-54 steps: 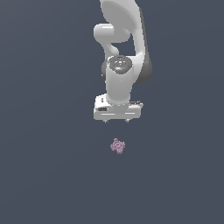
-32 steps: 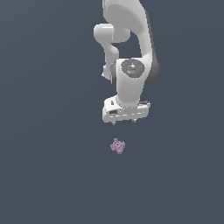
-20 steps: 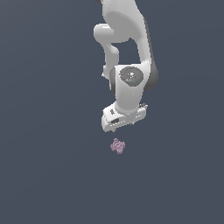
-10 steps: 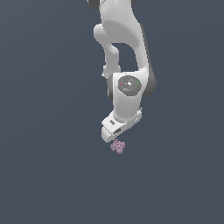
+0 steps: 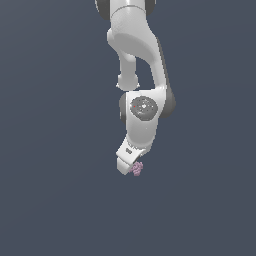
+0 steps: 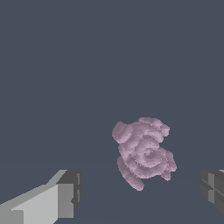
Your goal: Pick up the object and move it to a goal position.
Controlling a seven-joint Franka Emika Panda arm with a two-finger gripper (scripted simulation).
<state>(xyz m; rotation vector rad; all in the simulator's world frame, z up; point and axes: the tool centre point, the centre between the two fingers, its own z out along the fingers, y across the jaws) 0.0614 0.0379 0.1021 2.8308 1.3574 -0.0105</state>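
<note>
Overall, a plain dark slate-grey surface (image 5: 55,200) fills both views, with no edge or marking visible on it. Largest in the exterior view is a white robot arm (image 5: 137,45), which comes down from the top edge through a bulky curved link to a rounded wrist joint with a grey circular cap, then tilts down toward the exterior view's left. At its lower tip sits the white end effector (image 5: 129,168), low and close over the surface. Smallest is the object (image 5: 137,169), a pinkish-mauve cluster of little rounded knobs that lies on the surface, right against the end effector's tip on the exterior view's right side; part of it appears hidden behind the white housing, though this view is too coarse to be sure. The wrist view shows the object (image 6: 143,151) far more clearly as a lumpy, rose-like swirl of curled lobes. Its two fingers stand wide apart on either side, one pale grey fingertip (image 6: 61,197) with a darker pad and the other dark tip at the frame's edge, and the object lies between them, touching neither.
</note>
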